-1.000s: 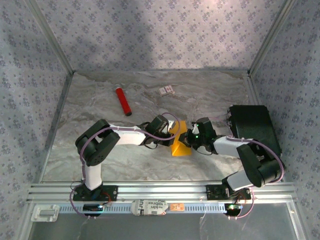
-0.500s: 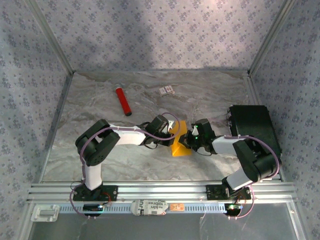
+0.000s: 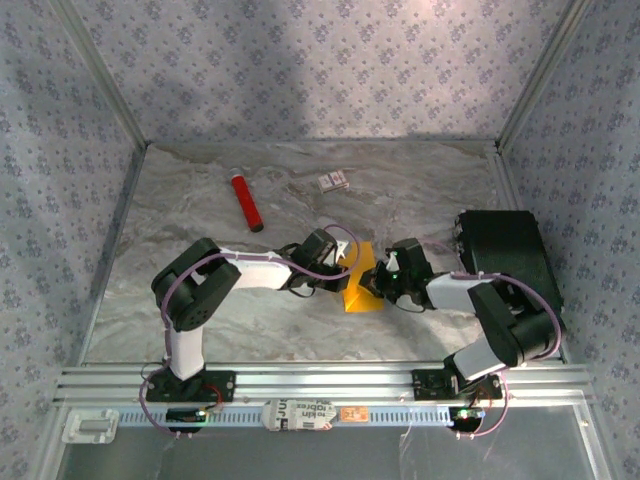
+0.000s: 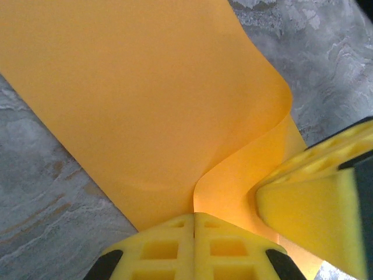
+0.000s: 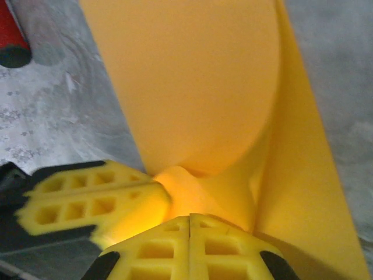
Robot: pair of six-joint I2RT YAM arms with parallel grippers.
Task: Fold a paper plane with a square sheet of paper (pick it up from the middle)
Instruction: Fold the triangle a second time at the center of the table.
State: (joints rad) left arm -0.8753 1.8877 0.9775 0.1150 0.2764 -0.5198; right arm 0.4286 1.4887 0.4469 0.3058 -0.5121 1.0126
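Both jaws pinch square sheet of paper (image 3: 359,286) — unchanged | right elbow (image 3: 515,335) shifted

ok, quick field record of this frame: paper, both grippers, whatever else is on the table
paper: square sheet of paper, orange-yellow, bent over in a soft curve, no dart shape yet
left gripper: shut on the sheet's edge
right gripper: shut on the sheet, close beside the left one
red tube: lying far left on the table, apart from the paper
white card: near the back
black box: right side
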